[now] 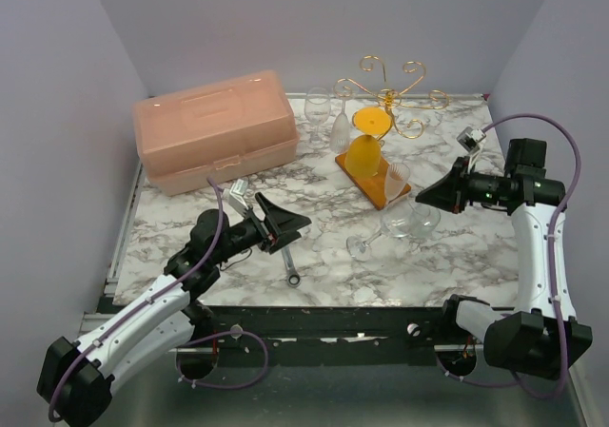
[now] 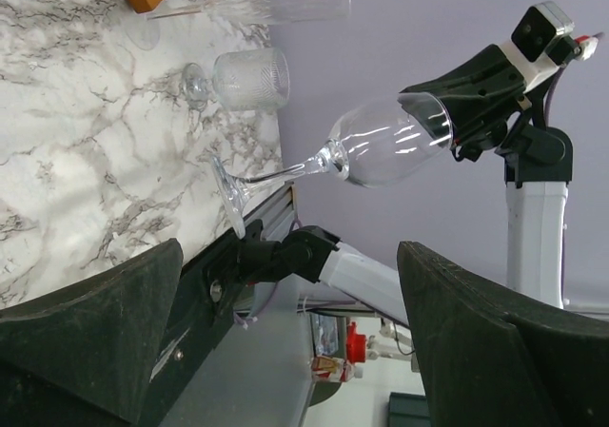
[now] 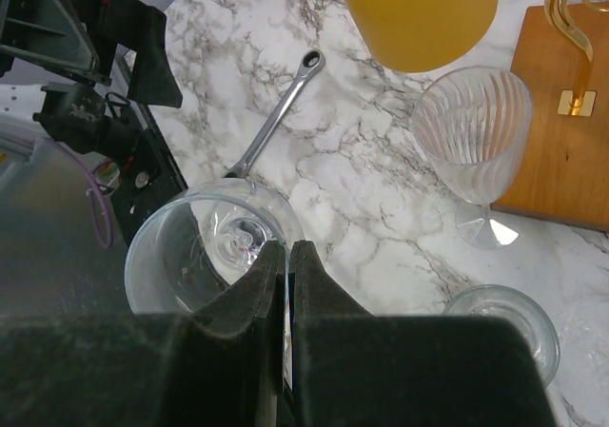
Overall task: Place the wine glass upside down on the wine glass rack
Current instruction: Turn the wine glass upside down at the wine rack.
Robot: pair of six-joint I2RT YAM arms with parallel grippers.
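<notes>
The clear wine glass (image 1: pixel 398 222) hangs tilted, its foot (image 1: pixel 360 247) low by the marble table top. My right gripper (image 1: pixel 425 199) is shut on its rim. The right wrist view looks down into the bowl (image 3: pixel 200 256), with my right gripper (image 3: pixel 287 256) pinching the rim. The left wrist view shows the glass (image 2: pixel 381 146) side-on in my right gripper (image 2: pixel 447 113). The gold wire rack (image 1: pixel 390 94) stands at the back on its orange-brown base (image 1: pixel 366 182), with an orange glass (image 1: pixel 366 146) hanging upside down on it. My left gripper (image 1: pixel 290 225) is open and empty.
A ribbed glass (image 1: pixel 395 182) stands beside the rack's base, also in the right wrist view (image 3: pixel 476 142). A short glass (image 3: pixel 500 318) stands beside the held one. More glasses (image 1: pixel 328 113) stand at the back. A wrench (image 1: pixel 290 265) lies near the front. A pink toolbox (image 1: pixel 214 127) is at the back left.
</notes>
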